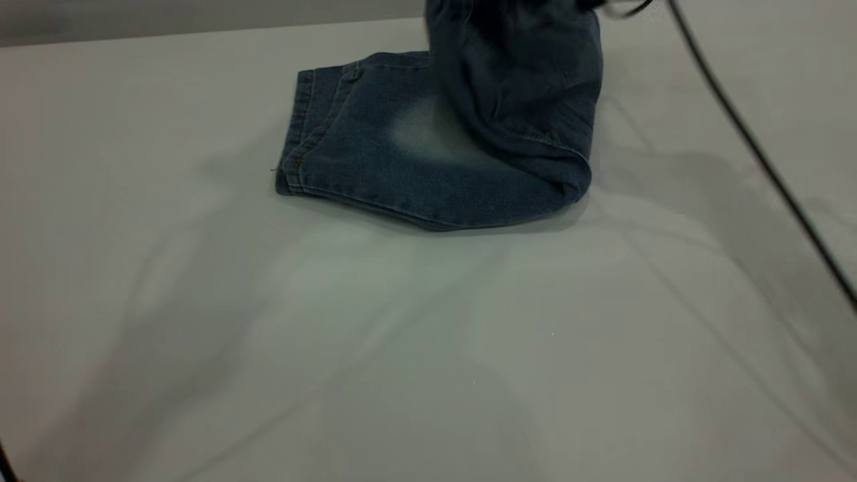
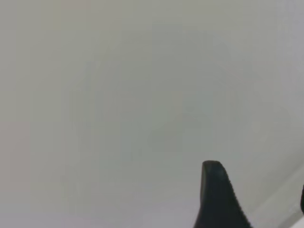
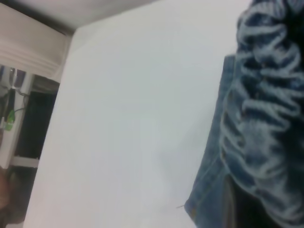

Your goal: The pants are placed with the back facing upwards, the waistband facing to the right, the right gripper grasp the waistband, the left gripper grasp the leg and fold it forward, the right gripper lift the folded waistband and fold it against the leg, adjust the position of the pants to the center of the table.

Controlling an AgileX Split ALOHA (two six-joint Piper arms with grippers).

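The pants (image 1: 415, 154) lie folded lengthwise at the far middle of the table (image 1: 402, 348), leg hems (image 1: 301, 127) pointing left. The top layer is plain faded denim, and the printed leg is hidden. Their right end is pulled up in a steep fold (image 1: 529, 80) that runs out of the exterior view's top. In the right wrist view the ruffled waistband (image 3: 266, 104) hangs bunched over my right gripper (image 3: 247, 209), which is shut on it; only a dark finger shows under the cloth. My left gripper (image 2: 259, 183) is open over bare table, away from the pants.
A black cable (image 1: 750, 147) slants across the right side of the table. Beyond the table's left edge the right wrist view shows a dark shelf or rack (image 3: 23, 128). Bare tabletop spreads in front of and left of the pants.
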